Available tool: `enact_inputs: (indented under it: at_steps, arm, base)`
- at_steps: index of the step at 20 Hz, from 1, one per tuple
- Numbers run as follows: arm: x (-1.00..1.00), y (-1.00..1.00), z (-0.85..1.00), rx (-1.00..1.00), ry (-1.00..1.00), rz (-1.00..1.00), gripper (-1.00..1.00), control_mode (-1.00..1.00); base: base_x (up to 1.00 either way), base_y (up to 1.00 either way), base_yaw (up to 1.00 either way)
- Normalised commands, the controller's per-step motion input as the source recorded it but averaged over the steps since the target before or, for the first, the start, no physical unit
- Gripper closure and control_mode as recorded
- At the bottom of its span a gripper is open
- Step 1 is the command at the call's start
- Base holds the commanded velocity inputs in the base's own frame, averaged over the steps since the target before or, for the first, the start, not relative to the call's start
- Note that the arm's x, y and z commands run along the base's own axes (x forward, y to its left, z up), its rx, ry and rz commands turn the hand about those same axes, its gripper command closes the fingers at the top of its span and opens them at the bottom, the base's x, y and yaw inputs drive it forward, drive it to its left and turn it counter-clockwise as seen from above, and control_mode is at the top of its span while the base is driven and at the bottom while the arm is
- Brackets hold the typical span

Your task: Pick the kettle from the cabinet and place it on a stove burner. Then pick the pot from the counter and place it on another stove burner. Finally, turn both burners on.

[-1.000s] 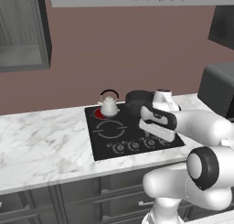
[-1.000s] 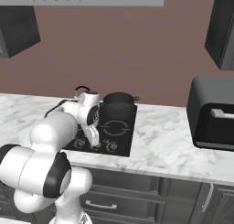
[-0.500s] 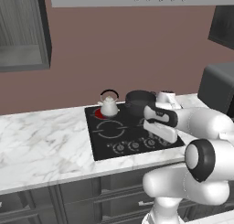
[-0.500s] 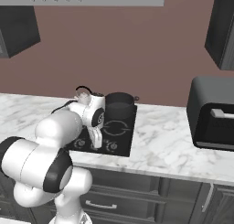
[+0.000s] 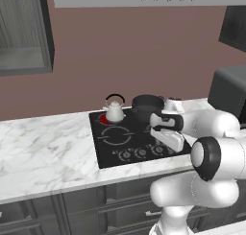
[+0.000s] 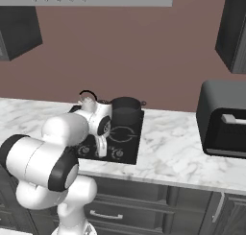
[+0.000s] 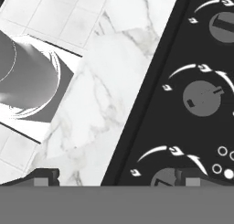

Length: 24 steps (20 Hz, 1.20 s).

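Across the back wall runs one counter (image 5: 43,147), white marble, with bare slab left and right of one black cooktop (image 5: 108,152). Two vessels on the rear burners: one pot (image 5: 146,106) right, one kettle (image 5: 114,111) left, its burner glowing red. One gripper (image 5: 166,138) hangs over the cooktop's front right, jaws spread wide, holding nothing; pot and kettle lie behind it, apart. Hand view: three knobs (image 7: 202,98) in a row near the cooktop's front edge, fingertips (image 7: 45,176) straddling that edge.
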Motion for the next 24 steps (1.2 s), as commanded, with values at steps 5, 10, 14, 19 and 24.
enact_inputs:
  at_steps: [5, 10, 14, 19, 24]
  arm:
    - [0.14, 0.0, -0.14, 0.0, 0.0, -0.03, -1.0, -1.0]
    - [0.07, 0.0, -0.13, 0.0, 0.0, 0.0, -1.0, -1.0]
    - [0.18, 0.0, -0.11, 0.0, 0.0, 0.0, -1.0, -1.0]
    - [0.17, 0.0, -0.1, 0.0, 0.0, 0.0, -1.0, -1.0]
    - [0.16, 0.0, -0.1, 0.0, 0.0, 0.0, -1.0, -1.0]
  base:
    - [0.0, 0.0, 0.0]
    - [0.0, 0.0, 0.0]
    - [0.0, 0.0, 0.0]
    - [0.0, 0.0, 0.0]
    - [0.0, 0.0, 0.0]
